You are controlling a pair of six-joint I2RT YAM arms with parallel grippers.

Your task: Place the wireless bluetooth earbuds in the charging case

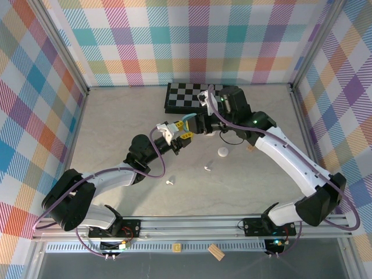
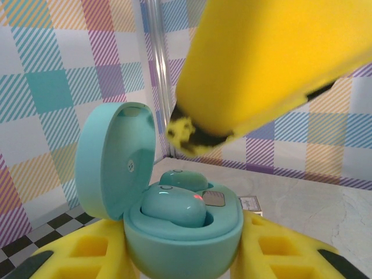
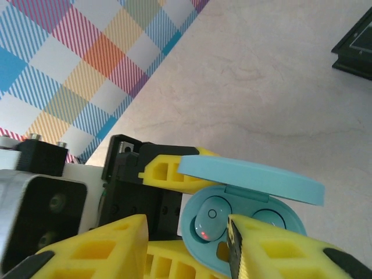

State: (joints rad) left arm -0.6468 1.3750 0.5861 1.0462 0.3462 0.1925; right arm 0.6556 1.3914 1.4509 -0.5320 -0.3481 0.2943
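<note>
Top external: pale marbled table (image 1: pixel 116 128), plaid walls (image 1: pixel 174 40). Left pincer (image 1: pixel 177 135) clamps the smooth teal pebble-shaped charging case (image 2: pixel 174 226), lid up; right pincer (image 3: pixel 186 224) hangs parted over it.

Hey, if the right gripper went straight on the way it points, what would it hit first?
Most likely the open teal charging case, held in the left gripper. The right gripper has its jaws apart close to it, and the earbud with the red light lies right ahead. Depth is unclear.

A robot test cell in a lab: plaid-patterned walls (image 1: pixel 192 40) on aluminium framing (image 1: pixel 67 64) enclose a pale table (image 1: pixel 116 128) with bolted arm bases.
</note>
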